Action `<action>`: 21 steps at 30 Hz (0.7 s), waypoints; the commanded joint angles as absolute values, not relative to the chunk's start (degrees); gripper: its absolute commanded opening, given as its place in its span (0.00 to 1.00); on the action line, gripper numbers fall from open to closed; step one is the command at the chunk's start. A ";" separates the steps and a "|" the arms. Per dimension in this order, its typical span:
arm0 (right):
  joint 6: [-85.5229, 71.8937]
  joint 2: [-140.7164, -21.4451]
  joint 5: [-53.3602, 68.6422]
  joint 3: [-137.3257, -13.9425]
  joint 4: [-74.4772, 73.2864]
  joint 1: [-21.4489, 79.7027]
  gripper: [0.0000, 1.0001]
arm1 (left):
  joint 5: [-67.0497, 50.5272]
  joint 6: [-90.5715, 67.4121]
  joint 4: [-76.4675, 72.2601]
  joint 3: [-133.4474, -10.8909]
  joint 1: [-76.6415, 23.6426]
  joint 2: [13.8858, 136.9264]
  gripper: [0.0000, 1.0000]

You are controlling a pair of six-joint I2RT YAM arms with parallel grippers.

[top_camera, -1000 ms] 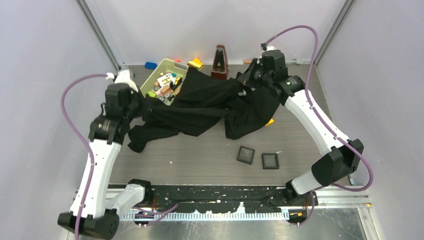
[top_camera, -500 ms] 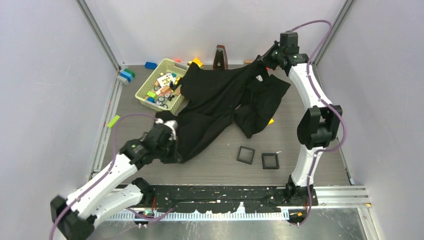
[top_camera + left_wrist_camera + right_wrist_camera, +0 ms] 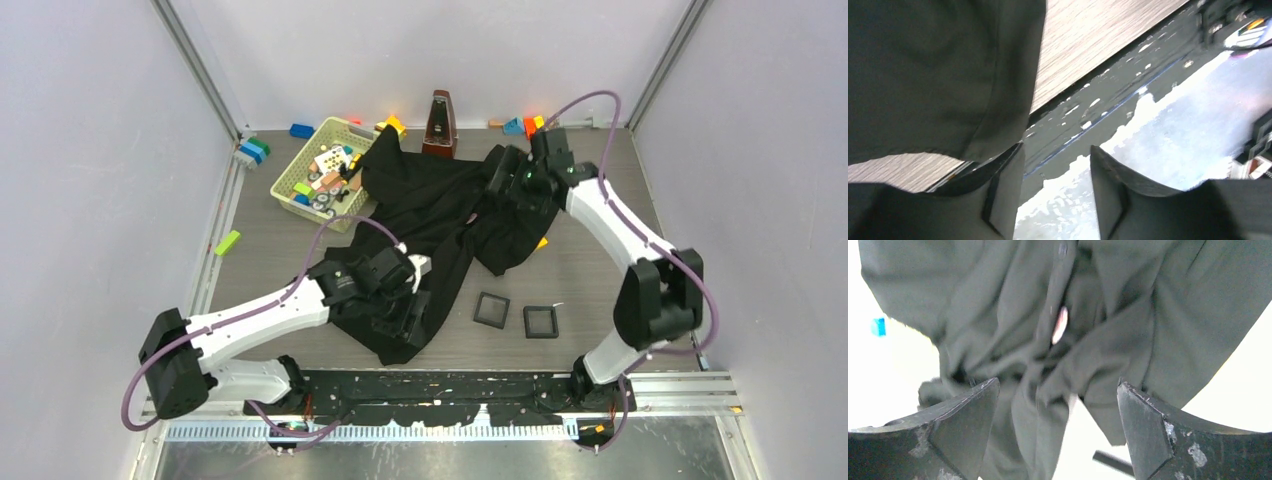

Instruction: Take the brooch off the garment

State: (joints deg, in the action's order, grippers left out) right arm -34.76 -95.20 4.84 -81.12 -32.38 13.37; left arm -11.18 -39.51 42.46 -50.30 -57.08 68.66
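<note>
The black garment lies crumpled from the basket to the table's near edge. Its folds fill the right wrist view. There the brooch shows as a small pinkish disc, seen edge-on, beside a fold. I cannot make it out from the top camera. My right gripper hangs open above the garment's far right part, and holds nothing. My left gripper stands open at the garment's near end, beside the hem, its fingers empty.
A yellow-green basket of small toys touches the garment's far left. Two black square trays lie right of the left gripper. A metronome stands at the back. A yellow block peeks from under the garment.
Both grippers have opened. The left arm swept from the far left to the near middle, dragging the garment's end forward. The right arm came back down from the far corner over the garment.
</note>
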 commanded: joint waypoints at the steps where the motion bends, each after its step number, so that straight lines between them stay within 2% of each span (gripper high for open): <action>1: -35.19 -87.23 0.48 -69.33 -25.22 18.99 0.93 | -13.75 -30.20 44.60 -59.46 -52.44 70.97 0.59; 4: -36.44 -86.58 -3.86 -66.18 -23.71 22.30 0.91 | -16.96 -27.79 43.51 -62.21 -42.74 73.55 0.66; 8: -38.73 -86.48 -5.81 -63.89 -21.25 25.57 0.88 | -4.67 -23.45 41.67 -66.39 -38.81 77.57 0.81; 11: -39.60 -88.19 -6.74 -63.68 -19.57 26.66 0.87 | -0.74 -22.60 39.88 -69.11 -36.61 83.27 0.82; 18: -39.96 -96.39 -3.27 -66.55 -16.64 27.25 0.81 | -1.10 -23.84 31.23 -73.19 -32.80 94.40 0.82; 20: -39.65 -98.28 -2.69 -67.46 -16.75 27.30 0.75 | 1.17 -22.79 31.24 -75.86 -32.60 96.97 0.82; 21: -39.53 -98.67 -2.34 -67.57 -16.77 27.27 0.61 | 2.41 -21.99 32.04 -77.80 -32.46 98.41 0.82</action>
